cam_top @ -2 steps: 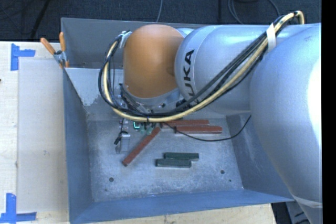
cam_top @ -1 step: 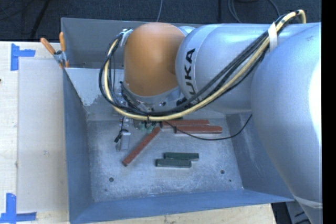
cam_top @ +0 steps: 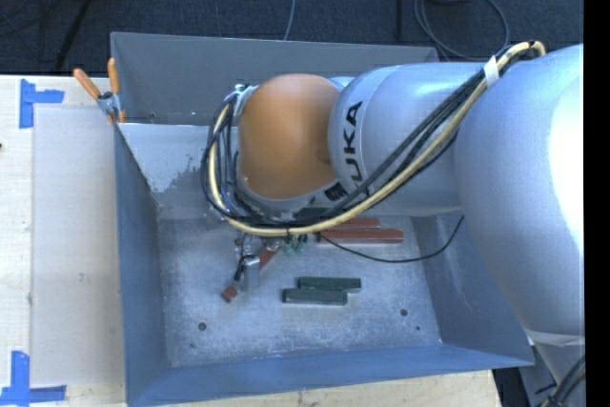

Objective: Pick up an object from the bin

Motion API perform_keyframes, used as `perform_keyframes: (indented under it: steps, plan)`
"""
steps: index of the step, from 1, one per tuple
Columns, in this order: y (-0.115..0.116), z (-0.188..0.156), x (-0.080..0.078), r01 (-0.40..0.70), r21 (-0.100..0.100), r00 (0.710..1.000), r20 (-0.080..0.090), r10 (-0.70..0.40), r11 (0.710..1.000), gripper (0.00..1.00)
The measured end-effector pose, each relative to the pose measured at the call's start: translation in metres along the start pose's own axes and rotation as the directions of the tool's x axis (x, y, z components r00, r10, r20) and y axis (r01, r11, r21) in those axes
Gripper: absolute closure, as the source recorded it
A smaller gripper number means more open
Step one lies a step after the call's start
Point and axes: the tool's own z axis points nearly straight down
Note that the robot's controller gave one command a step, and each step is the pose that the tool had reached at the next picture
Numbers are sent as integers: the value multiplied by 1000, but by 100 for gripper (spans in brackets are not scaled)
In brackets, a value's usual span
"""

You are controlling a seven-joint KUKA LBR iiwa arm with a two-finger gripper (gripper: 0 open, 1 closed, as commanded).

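My gripper (cam_top: 246,268) reaches down below the orange dome to the bin floor, left of the middle. A small reddish-brown piece (cam_top: 230,295) lies on the floor right at its lower tip, and whether they touch I cannot tell. Two dark green flat bars (cam_top: 321,291) lie side by side a little to the right of the gripper, apart from it. A long reddish-brown strip (cam_top: 367,234) lies further back, partly hidden under the arm.
The arm and its dome cover the bin's back middle and right. Bare grey floor runs along the bin's front and left side.
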Motion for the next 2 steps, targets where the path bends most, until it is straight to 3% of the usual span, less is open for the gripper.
perform_keyframes:
  steps: [1,2]
  plan:
    - [-18,22,14,125,-2,992,-13,-125,992,0]
    - [-21,9,10,178,0,984,-6,-178,984,0]
